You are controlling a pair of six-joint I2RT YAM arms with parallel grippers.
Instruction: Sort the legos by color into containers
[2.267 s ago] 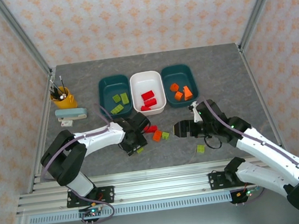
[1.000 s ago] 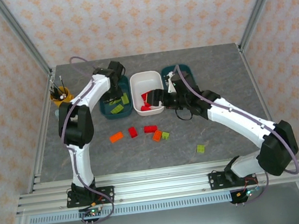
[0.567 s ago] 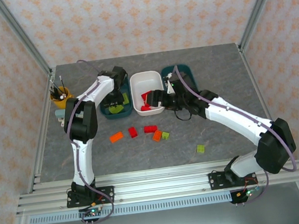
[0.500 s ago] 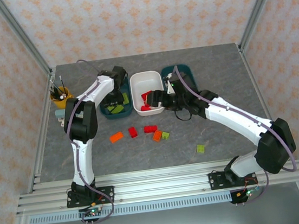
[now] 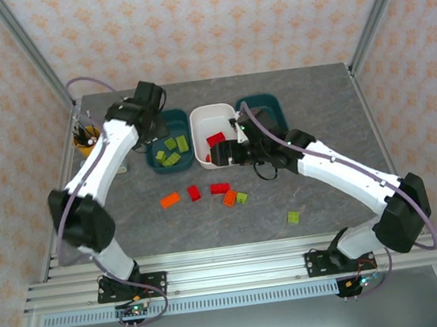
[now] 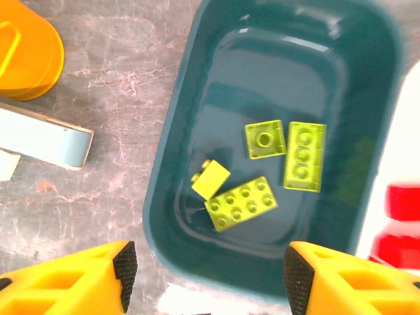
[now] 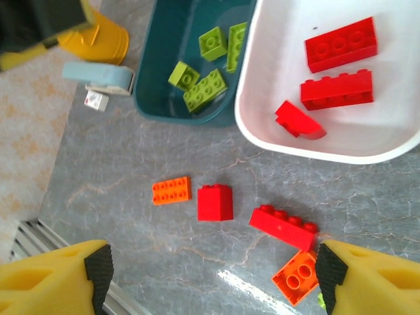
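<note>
Several lime green legos (image 6: 262, 170) lie in the left dark teal container (image 5: 160, 159). My left gripper (image 6: 210, 270) hangs open above that tray, holding nothing; from above it shows at the tray's back left (image 5: 153, 114). Three red legos (image 7: 338, 44) sit in the white container (image 7: 262, 131). My right gripper (image 7: 213, 272) is open and empty over loose bricks on the table: a flat orange one (image 7: 171, 190), a red cube (image 7: 215, 202), a long red one (image 7: 283, 228) and an orange one (image 7: 298, 279). It hovers at the white tray's near edge (image 5: 221, 155).
The right teal tray (image 5: 265, 103) is mostly covered by my right arm. Two green bricks lie loose (image 5: 242, 198) (image 5: 293, 217). A yellow pen cup (image 5: 88, 139) and a light blue stapler (image 6: 46, 138) stand left of the trays. Metal rails run along the near edge.
My left gripper has opened, left a green brick in the left teal tray, and lifted back to the left. My right gripper moved back, toward the white tray.
</note>
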